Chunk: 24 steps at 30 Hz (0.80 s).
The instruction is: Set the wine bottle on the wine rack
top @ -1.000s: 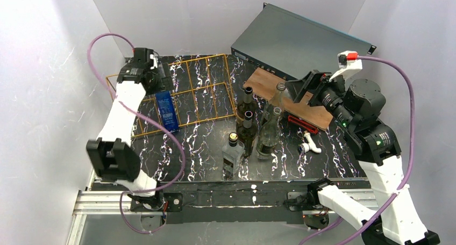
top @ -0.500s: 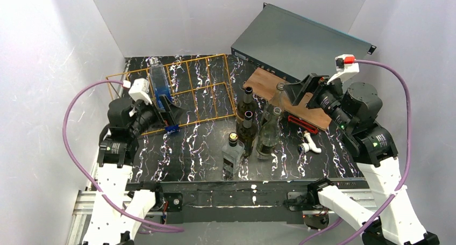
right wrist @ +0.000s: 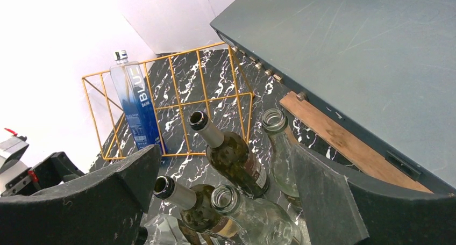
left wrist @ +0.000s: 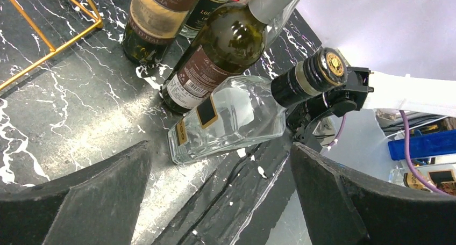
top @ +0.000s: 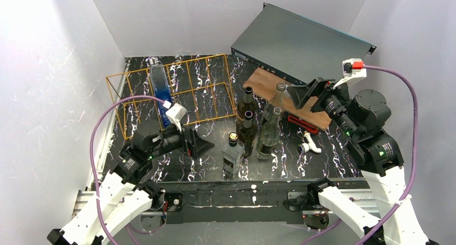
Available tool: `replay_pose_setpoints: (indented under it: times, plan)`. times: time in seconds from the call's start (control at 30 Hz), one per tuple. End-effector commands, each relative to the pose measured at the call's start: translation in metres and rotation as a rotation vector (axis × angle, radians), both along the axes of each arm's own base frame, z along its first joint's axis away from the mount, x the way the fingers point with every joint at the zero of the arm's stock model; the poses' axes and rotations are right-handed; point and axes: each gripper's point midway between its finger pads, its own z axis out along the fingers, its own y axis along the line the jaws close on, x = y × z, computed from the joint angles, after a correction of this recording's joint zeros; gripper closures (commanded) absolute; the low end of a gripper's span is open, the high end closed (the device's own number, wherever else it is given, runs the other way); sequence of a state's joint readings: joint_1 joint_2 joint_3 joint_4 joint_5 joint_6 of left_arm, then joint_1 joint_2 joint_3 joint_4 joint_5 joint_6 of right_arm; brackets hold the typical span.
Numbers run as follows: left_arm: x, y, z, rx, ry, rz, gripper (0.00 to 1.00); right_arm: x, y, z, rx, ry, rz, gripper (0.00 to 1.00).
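Left gripper (top: 200,146) and right gripper (top: 302,93) both open, empty; I'd run left toward 3 o'clock, straddle the square bottle (top: 231,156) low, clear of the dark bottle (top: 247,132).

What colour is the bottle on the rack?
The bottle is blue, fading to clear at the neck; best in right wrist view.

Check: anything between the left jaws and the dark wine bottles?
Partly. The clear black-capped bottle stands closest to the left gripper, jaws open, in front of the nearer dark wine bottle. Nothing else visible in between.
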State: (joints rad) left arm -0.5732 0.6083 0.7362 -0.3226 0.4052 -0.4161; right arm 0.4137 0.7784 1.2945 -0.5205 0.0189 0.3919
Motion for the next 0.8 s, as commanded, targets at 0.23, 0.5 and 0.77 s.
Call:
replay_pose_setpoints:
  times: [0.23, 0.5, 0.77]
  plan:
    - [-0.009, -0.017, -0.019, 0.039, -0.114, 0.037, 0.02, 0.004, 0.003, 0.015, 0.008, -0.046, 0.009, 0.00]
    - [-0.024, -0.054, -0.031, 0.163, -0.296, 0.049, 0.02, -0.003, 0.001, 0.015, 0.028, -0.047, 0.010, 0.00]
    - [-0.017, -0.068, -0.042, 0.379, -0.422, 0.232, 0.02, -0.010, -0.005, 0.034, 0.024, -0.078, -0.003, 0.00]
